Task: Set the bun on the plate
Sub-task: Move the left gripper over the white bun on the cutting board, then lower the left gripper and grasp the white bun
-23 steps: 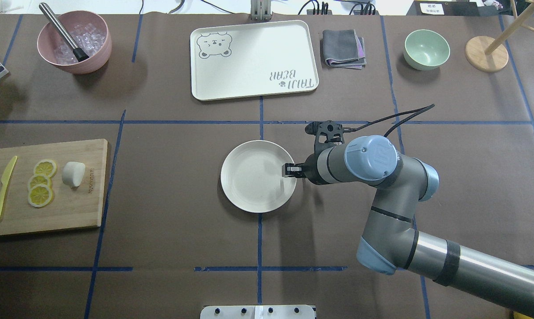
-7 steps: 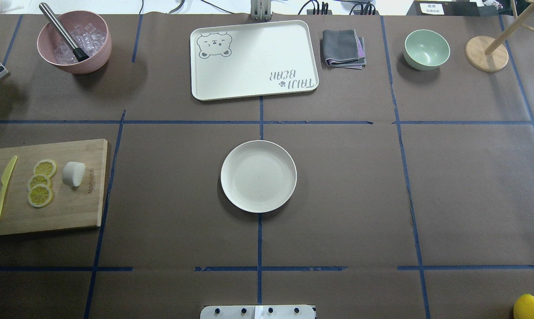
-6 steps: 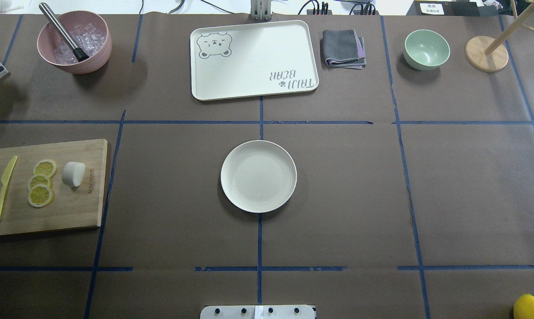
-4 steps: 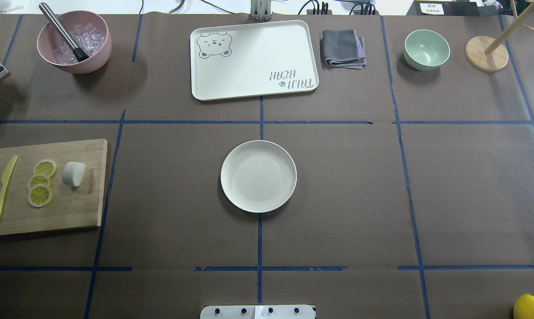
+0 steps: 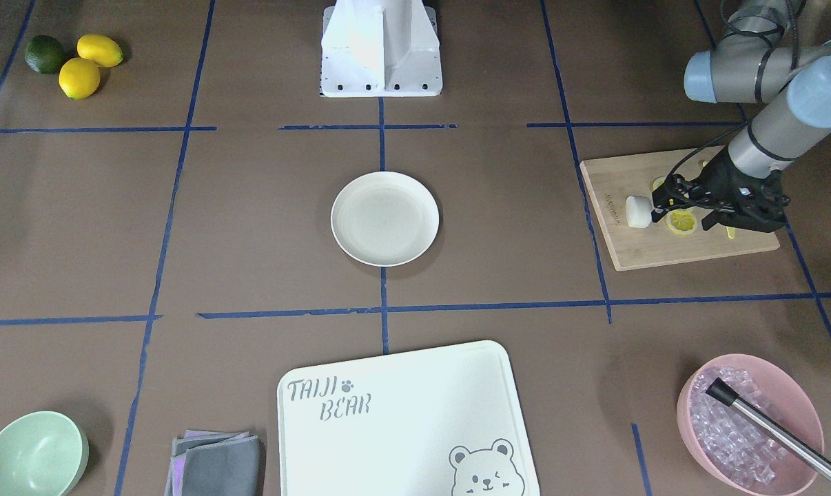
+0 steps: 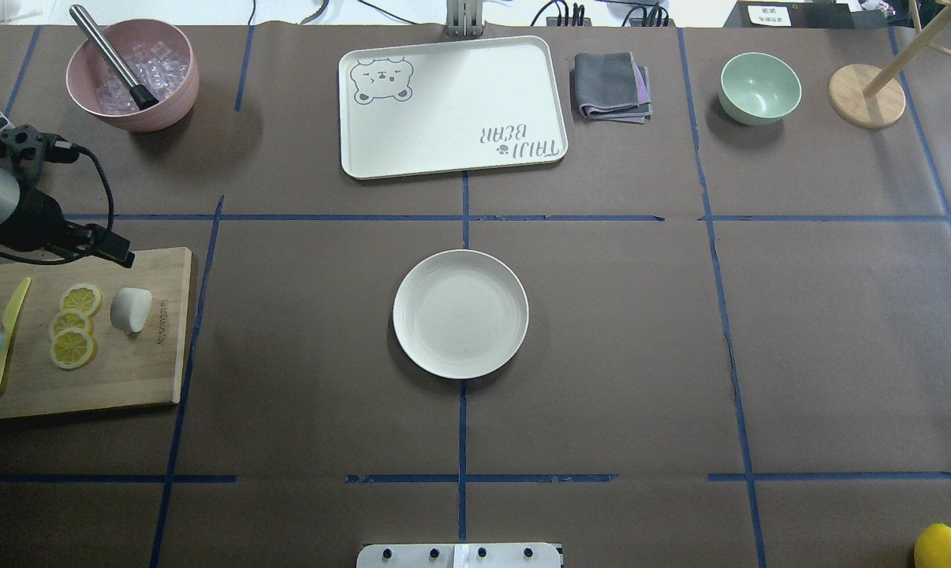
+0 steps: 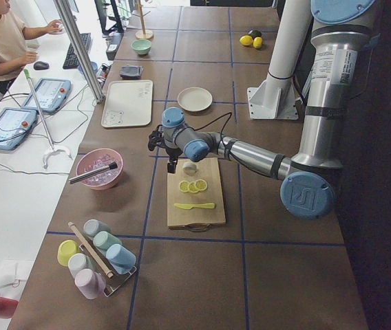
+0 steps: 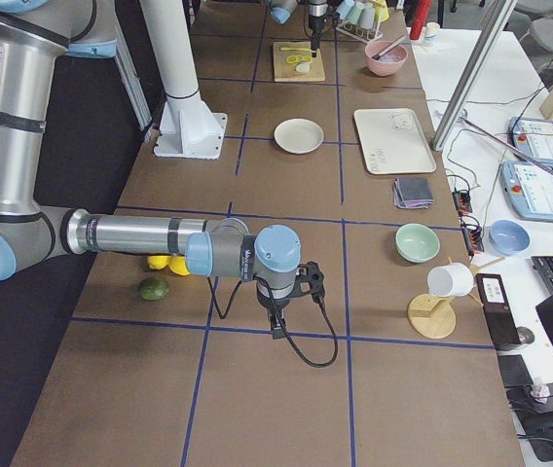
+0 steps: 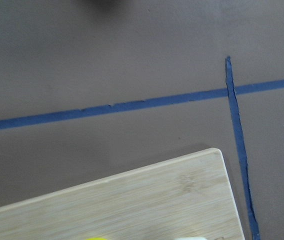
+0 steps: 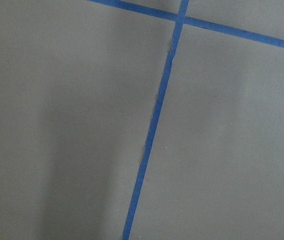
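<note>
The bun (image 6: 131, 309) is a small white lump lying on the wooden cutting board (image 6: 128, 371) at the left, beside the lemon slices. The round cream plate (image 6: 460, 314) sits bare at the table's centre, far from the bun. My left gripper (image 6: 121, 256) hovers over the board's far edge, just beyond the bun (image 5: 638, 211) and apart from it. Its fingers look spread and hold nothing. The left wrist view shows the board's corner (image 9: 132, 200). My right gripper (image 8: 276, 326) shows only in the exterior right view, low over bare table, and is empty; I cannot tell whether it is open.
Lemon slices (image 6: 72, 325) and a yellow knife (image 6: 6, 335) share the board. Along the far side stand a pink ice bowl (image 6: 132, 75), the bear-printed board (image 6: 452, 106), a grey cloth (image 6: 611, 85), a mint bowl (image 6: 759, 87) and a wooden stand (image 6: 866, 95). A person (image 7: 3, 41) sits beyond the table.
The right arm left the plate's rim and went out of the overhead view. The left arm then came in from the left to above the board's far edge. Bun and plate stayed put.
</note>
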You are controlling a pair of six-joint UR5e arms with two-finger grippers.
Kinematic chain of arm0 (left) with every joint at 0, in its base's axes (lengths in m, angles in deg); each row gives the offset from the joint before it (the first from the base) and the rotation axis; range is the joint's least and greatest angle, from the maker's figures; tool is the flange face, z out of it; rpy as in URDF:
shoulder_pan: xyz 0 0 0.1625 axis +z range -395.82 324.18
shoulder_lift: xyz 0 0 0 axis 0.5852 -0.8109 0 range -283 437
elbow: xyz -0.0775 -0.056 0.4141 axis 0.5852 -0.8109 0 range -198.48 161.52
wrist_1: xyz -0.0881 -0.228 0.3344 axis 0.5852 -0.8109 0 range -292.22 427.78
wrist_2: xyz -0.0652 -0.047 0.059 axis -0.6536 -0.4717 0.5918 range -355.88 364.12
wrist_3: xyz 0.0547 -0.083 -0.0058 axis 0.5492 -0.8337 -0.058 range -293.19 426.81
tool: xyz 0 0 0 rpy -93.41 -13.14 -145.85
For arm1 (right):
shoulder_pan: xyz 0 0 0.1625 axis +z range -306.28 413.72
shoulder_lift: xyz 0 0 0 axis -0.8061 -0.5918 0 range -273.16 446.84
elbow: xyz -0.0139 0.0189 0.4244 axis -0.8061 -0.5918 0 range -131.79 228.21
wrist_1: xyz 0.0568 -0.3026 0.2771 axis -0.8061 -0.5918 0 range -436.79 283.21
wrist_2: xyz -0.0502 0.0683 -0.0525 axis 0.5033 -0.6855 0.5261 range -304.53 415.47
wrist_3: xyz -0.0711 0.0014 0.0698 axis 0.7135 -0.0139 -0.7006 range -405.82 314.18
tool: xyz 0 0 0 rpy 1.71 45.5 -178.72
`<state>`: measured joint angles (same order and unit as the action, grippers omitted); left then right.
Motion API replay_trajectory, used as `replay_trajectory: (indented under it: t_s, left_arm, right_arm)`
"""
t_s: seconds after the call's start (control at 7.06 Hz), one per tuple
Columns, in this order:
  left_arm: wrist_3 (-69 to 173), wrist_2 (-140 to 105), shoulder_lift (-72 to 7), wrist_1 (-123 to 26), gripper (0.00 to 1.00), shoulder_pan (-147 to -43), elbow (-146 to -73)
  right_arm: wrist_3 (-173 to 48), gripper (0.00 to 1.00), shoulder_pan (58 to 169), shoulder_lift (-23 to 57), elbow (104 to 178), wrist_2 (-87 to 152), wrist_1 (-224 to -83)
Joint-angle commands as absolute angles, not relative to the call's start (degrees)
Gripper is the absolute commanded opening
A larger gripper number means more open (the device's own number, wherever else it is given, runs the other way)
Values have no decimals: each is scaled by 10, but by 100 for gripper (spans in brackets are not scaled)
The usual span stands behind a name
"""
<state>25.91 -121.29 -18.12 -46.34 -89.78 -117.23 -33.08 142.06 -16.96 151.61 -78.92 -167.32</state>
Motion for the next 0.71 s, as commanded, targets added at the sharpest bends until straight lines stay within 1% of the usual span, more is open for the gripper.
replay_trajectory:
  t_s: [0.0, 0.14, 0.28, 0.42, 0.57]
  left_arm:
    - [249, -1202, -178, -464, 100, -863, -1172]
    - [249, -1202, -165, -464, 100, -860, -1174]
    - [251, -1187, -162, -463, 97, -856, -1175]
    - [248, -1173, -163, -462, 45, -843, -1175]
    - [246, -1173, -163, -462, 47, -834, -1176]
  right_arm:
    - [-331, 100, 1420, -170, 1516, -789, -1673]
    - [-331, 100, 1420, -170, 1515, -789, -1673]
    - [-331, 100, 1421, -170, 1516, -789, -1673]
    - [-331, 100, 1420, -170, 1516, -789, -1673]
    - [-331, 100, 1420, -170, 1515, -789, -1673]
